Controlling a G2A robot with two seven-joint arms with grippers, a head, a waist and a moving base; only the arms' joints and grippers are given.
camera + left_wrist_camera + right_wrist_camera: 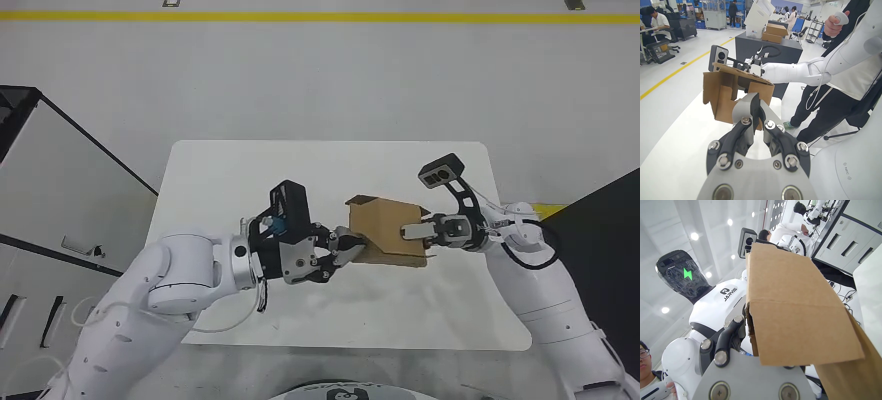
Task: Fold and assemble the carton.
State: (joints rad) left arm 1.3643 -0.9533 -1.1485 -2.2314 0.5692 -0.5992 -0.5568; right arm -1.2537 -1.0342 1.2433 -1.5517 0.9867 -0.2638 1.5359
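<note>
Left pincer (pixel 758 106) shut empty against wall of brown cardboard carton (pixel 715 85) | right pincer (pixel 420 232) meeting its opposite side, grip unreadable | both hovering over white counter (pixel 300 170)

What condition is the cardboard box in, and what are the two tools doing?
carton: partly folded, one end open, between both tools.
left tool: shut empty against the carton's edge.
right tool: at the carton's opposite end, grip hidden.

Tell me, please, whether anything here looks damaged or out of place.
Yes: the carton is frayed and torn along one edge at a fold crease, close to the right pincer; nothing else stands out.
</note>
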